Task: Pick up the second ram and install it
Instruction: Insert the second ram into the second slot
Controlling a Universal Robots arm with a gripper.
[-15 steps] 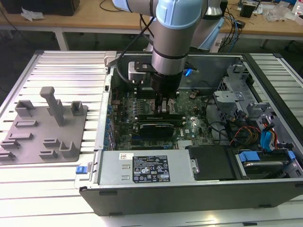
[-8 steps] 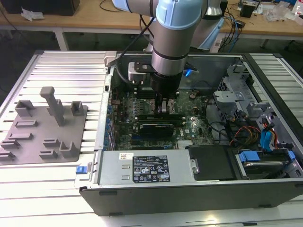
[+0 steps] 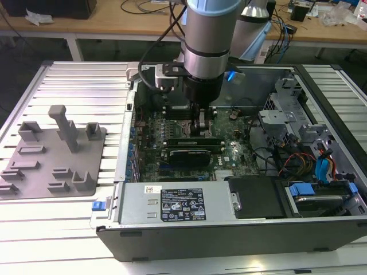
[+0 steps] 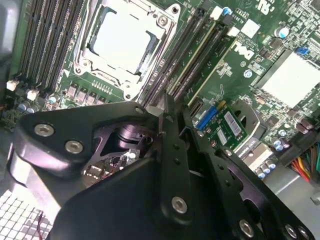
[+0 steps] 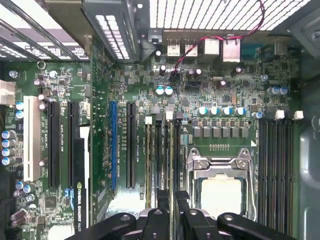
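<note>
- Inside the open computer case (image 3: 241, 229), the gripper (image 3: 200, 127) hangs low over the motherboard (image 3: 229, 154), right above the memory slots beside the CPU socket (image 4: 125, 45).
- In the second wrist view, the second ram (image 4: 200, 62) shows as a thin strip with a pale green edge. It stands on its long edge in one of the black slots (image 4: 172, 60), and its near end runs in under the fingertips.
- The fingers (image 4: 167, 145) stand narrow, with only a thin slit between them. They appear to pinch the stick's top edge, though the contact itself is hidden behind the fingers.
- Whether the stick is fully seated cannot be told, because the latches at the slot ends are too small to read.
- By the look of it, the stick is light and stiff but fragile: a bare circuit board with small parts on its faces and a contact edge along the bottom.
- The sound place to take hold is on the two flat faces near the middle of the top edge. That keeps it from tipping endwise, and any push goes straight down the slot.
- A skewed grip or sideways force could likely bend the board or jam it against the slot walls.
- The grey holder tray (image 3: 51, 154) lies on the table well apart from the case, toward the exterior view's left.
</note>
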